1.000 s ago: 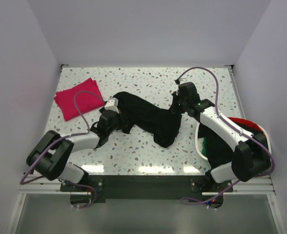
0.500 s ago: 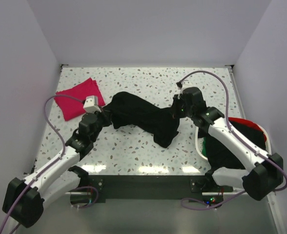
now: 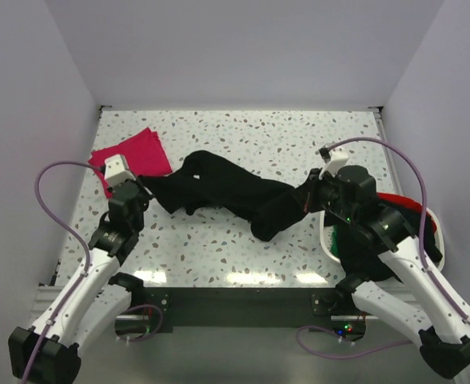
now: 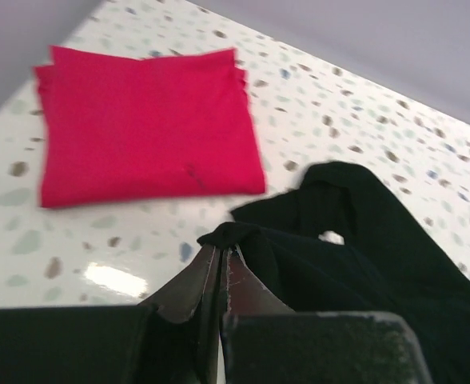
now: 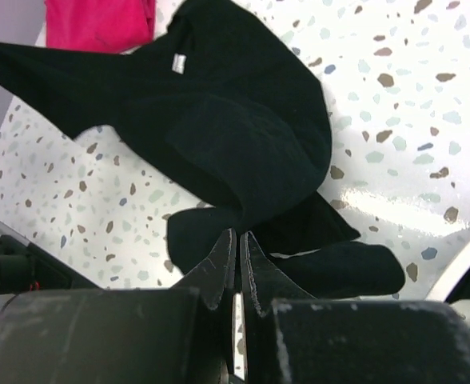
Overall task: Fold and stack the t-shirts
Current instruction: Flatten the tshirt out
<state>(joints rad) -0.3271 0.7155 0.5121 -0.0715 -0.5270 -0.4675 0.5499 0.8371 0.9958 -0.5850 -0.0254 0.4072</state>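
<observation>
Both arms have drawn apart since a second ago, and the black t-shirt (image 3: 227,192) now stretches in a long band between them across the speckled table (image 3: 243,132). The left gripper (image 3: 147,190) has swung out to the left and sits just beside the folded pink t-shirt (image 3: 143,150). Its jaws are pinched tight on a bunched edge of the black cloth (the wrist view shows the fold right at the fingertips). The right gripper (image 3: 310,198) has shifted right, near the white basket (image 3: 326,237). It is clamped on the shirt's other end, and part of the cloth sags onto the table below it.
</observation>
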